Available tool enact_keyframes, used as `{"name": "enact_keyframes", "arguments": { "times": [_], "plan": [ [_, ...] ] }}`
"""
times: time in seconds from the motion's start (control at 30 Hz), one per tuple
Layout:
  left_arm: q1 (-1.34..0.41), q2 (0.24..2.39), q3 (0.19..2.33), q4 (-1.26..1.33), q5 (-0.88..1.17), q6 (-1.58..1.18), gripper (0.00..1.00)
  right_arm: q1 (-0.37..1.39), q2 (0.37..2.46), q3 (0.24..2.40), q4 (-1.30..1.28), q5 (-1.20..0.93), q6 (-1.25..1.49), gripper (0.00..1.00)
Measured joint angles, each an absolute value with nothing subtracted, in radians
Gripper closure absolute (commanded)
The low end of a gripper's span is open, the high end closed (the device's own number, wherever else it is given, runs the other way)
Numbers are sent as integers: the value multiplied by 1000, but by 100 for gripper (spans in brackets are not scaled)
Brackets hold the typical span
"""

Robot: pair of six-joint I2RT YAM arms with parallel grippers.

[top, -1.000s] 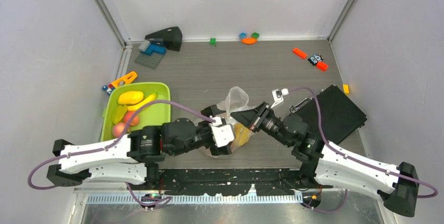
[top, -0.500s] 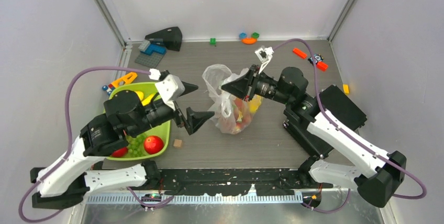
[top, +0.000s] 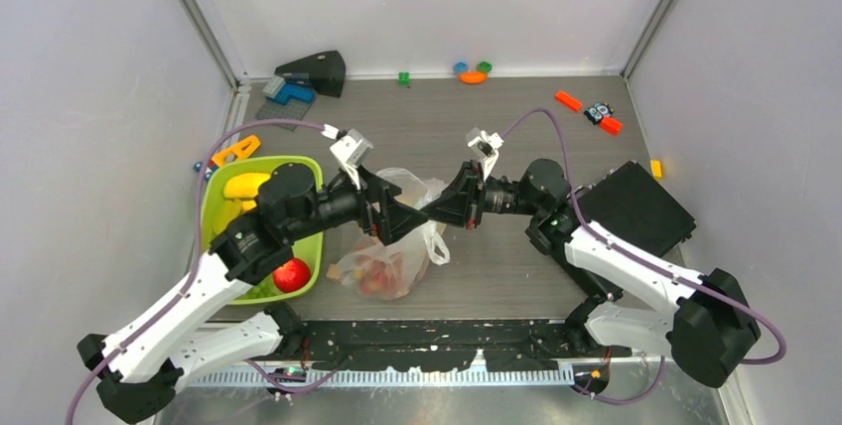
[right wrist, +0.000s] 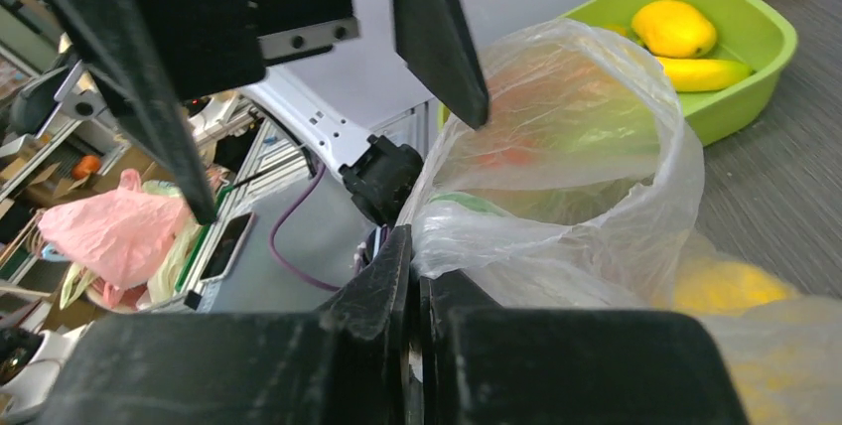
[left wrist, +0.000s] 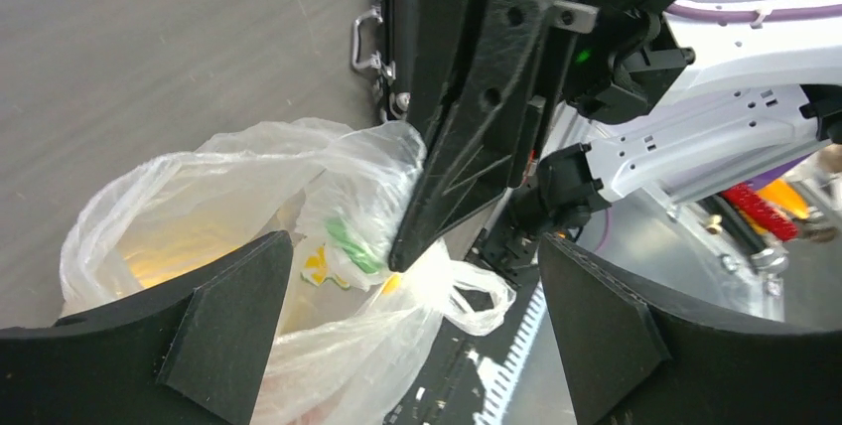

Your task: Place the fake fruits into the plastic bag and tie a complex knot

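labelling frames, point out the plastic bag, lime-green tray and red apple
plastic bag (left wrist: 129, 207), left wrist view, side wall
lime-green tray (right wrist: 745, 102), right wrist view, outer wall
red apple (top: 291, 274), top view, its middle

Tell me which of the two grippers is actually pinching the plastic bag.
The right gripper: its jaws are shut on a fold of the plastic bag. The left gripper stands wide open, clamping nothing.

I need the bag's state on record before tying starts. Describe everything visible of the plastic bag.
The plastic bag is thin, crinkled, see-through whitish film, slumped on the grey table between the two arms. Red, orange and yellow fruits show through its lower part. Its upper film is pulled up and pinched in the shut right gripper. The open left gripper straddles that pinch. One handle loop hangs loose. It is not tied yet.
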State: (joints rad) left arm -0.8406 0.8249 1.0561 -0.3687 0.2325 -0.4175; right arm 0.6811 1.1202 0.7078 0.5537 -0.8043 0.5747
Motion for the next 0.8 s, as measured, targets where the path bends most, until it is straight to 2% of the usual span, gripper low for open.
{"name": "enact_keyframes", "arguments": {
  "times": [0.37,0.8],
  "plan": [
    [-775,842,950,-218,329,-633,3,659,1227,628,987,-914,768,95],
    [-718,940,892,-44,524,-828,5,652,1229,624,1055,-950,804,95]
  ]
}}
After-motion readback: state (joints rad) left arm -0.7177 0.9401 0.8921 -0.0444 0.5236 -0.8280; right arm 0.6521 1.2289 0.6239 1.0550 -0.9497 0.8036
